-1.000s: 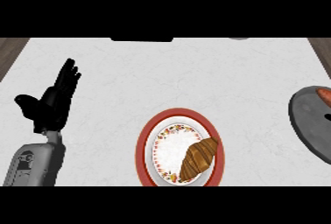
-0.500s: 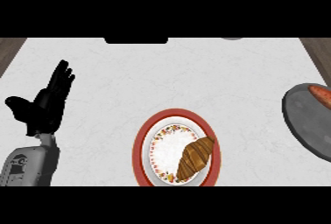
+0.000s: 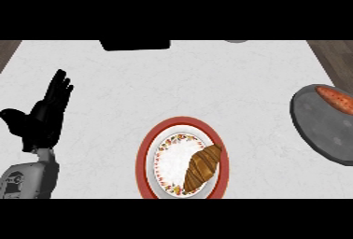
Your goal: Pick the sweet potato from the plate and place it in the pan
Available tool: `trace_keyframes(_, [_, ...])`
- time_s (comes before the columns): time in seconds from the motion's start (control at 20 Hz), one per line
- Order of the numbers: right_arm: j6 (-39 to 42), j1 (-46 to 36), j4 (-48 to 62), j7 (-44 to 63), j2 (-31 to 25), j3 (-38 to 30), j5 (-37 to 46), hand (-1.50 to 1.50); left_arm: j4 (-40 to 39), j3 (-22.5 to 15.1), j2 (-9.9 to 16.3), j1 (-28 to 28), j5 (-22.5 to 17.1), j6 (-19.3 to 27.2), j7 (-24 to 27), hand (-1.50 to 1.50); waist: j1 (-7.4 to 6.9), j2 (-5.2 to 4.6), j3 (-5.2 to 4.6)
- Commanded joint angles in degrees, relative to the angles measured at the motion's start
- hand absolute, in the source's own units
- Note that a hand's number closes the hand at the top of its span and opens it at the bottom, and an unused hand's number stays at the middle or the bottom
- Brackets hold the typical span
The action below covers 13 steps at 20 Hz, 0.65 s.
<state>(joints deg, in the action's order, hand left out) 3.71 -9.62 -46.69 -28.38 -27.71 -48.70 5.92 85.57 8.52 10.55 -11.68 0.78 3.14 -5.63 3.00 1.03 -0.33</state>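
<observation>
My left hand [image 3: 43, 119] stands at the worktop's [image 3: 172, 84] left side, its fingers [image 3: 59, 88] straight, together and pointing towards the far edge, the thumb spread to the left, holding nothing. My right hand is out of view. The plate [image 3: 147, 149], red-rimmed with a patterned border, sits at the near edge, its lower part cut off; a brown ridged item [image 3: 202, 165] lies on its right half, and I cannot confirm what it is. The pan [image 3: 318, 133] sits at the right edge, partly cut off, with the orange-red sweet potato [image 3: 335, 98] inside at its far rim, its end out of frame. A dark object [image 3: 136, 44] at the far edge is cut off. No writing is legible.
</observation>
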Motion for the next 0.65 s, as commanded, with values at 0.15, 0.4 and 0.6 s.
trace_keyframes(0.15, [10.1,18.1,-22.4,3.2,6.3,-2.9,-7.3,-1.5,2.8,0.1,0.1,3.2,-0.1,-0.2,0.0,0.0,0.92,0.13,-0.12])
trace_keyframes(0.4, [13.4,29.8,-43.9,11.4,15.7,-4.4,-12.7,-1.5,3.2,-1.2,-1.0,1.5,0.8,0.9,-1.3,0.0,-0.48,-0.54,0.03])
trace_keyframes(0.6, [12.2,36.2,-61.9,20.5,21.7,-3.8,-12.9,-1.5,1.7,-1.7,-1.6,0.7,0.7,0.4,-0.1,0.0,-1.63,-0.92,0.14])
